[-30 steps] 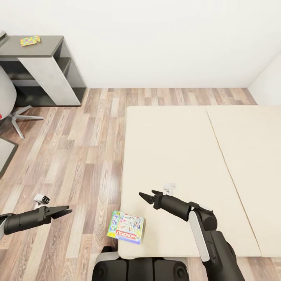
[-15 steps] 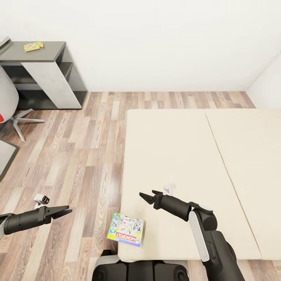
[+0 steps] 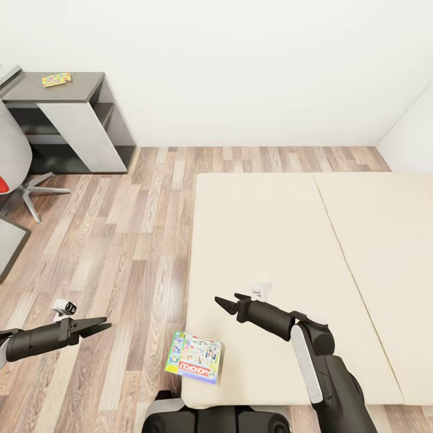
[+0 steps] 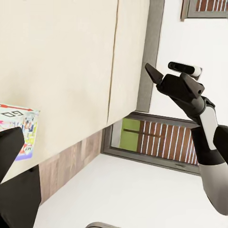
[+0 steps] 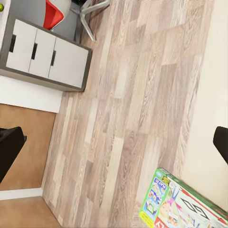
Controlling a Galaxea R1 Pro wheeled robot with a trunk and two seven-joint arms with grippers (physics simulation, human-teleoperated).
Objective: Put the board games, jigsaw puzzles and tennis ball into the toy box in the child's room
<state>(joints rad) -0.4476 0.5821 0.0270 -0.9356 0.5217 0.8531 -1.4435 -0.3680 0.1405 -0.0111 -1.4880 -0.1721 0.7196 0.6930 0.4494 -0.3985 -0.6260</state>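
A board game (image 3: pixel 195 359) with a red Monopoly banner lies flat on the near left corner of the bed (image 3: pixel 270 240); it also appears in the right wrist view (image 5: pixel 185 204) and the left wrist view (image 4: pixel 19 123). My right gripper (image 3: pixel 227 300) hovers open above the mattress, just beyond and to the right of the box, and holds nothing. Over the wood floor left of the bed, my left gripper (image 3: pixel 103 326) is open and empty. One jigsaw puzzle (image 3: pixel 57 79) lies on the dark grey part of the table (image 3: pixel 87 84) at the far left. The toy box is out of view, and the tennis ball shows only in part, at the top left corner of the right wrist view.
A grey swivel chair (image 3: pixel 12 156) with a star base stands in front of the table. White drawer fronts (image 5: pixel 47 57) face the floor. Open wood floor (image 3: pixel 138 228) runs between the table and the bed. A dark grey panel (image 3: pixel 6 240) juts in at the left edge.
The whole picture has slid slightly downward, so the camera moved. Both arms keep the same pose, and the board game still lies on the bed corner.
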